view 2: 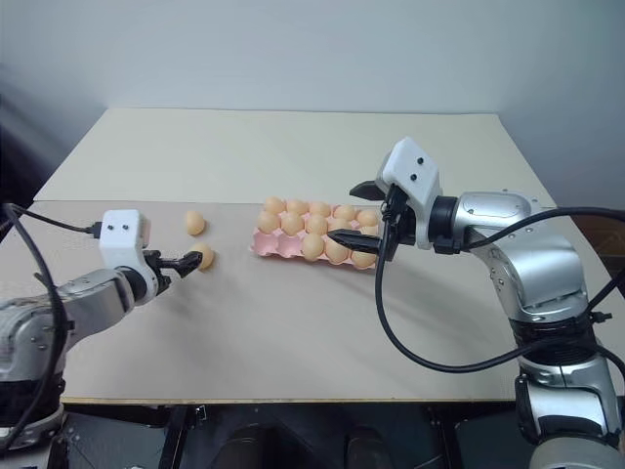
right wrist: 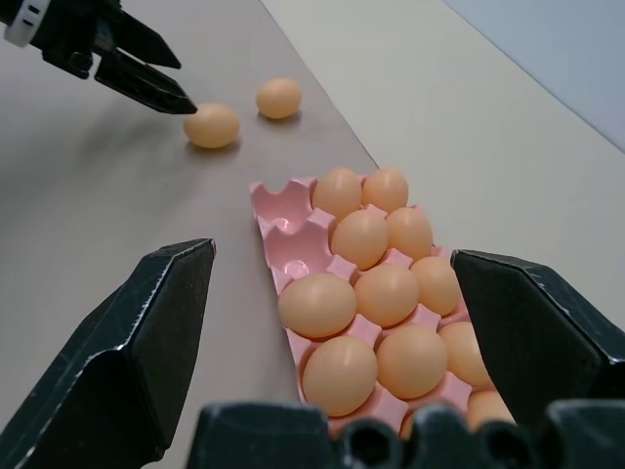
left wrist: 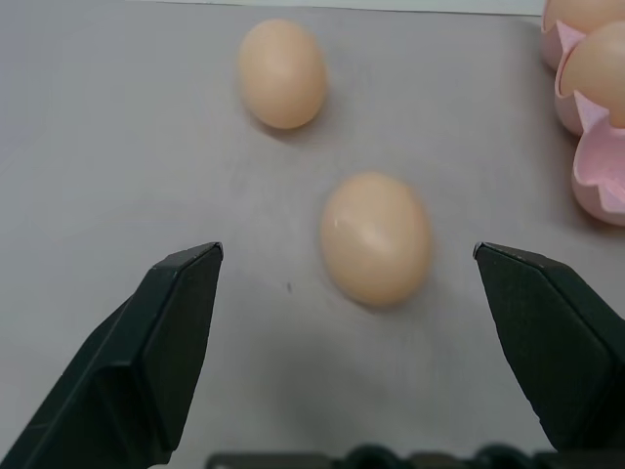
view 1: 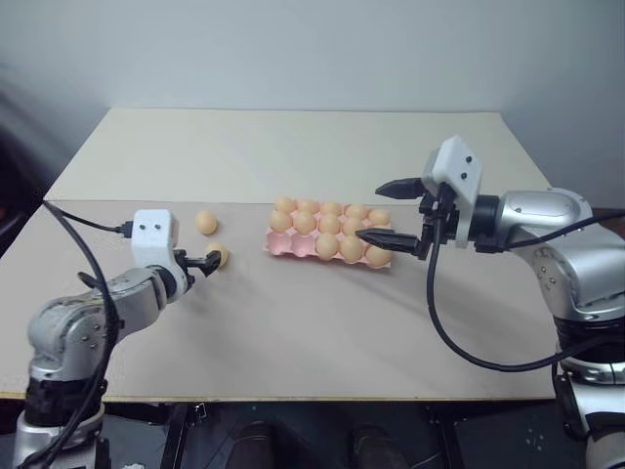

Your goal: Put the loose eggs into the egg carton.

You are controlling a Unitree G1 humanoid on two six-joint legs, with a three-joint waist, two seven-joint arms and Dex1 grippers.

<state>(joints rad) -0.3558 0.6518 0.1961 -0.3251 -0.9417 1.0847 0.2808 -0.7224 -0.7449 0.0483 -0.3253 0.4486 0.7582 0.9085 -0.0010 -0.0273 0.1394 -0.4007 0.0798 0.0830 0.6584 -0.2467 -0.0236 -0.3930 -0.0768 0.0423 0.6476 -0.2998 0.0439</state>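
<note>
While the left gripper [view 1: 209, 262] reaches low over the tan table [view 1: 293, 332] on the left, its two black fingers stand spread wide and hold nothing. Just ahead of its fingertips lies one loose egg [view 1: 220, 255], resting on the tabletop; in the left wrist view that egg [left wrist: 376, 237] sits between the lines of the two fingers but a little beyond their tips, touching neither. A second loose egg [view 1: 206, 223] lies near it, slightly farther from the robot, apart from the first and also on the bare table.

To the right of these two eggs, about mid-table, lies the pale pink egg carton [view 1: 276, 243], flat and lidless. Most of its cups hold tan-orange eggs. From the right wrist view, two cups [right wrist: 289, 217] at the carton's end nearest the loose eggs stand vacant.

Farther right, the right gripper [view 1: 395, 212] hangs above the carton's right end, pointing leftward across it. Its fingers are parted wide, one above the other as seen from the head, and nothing is between them.
</note>
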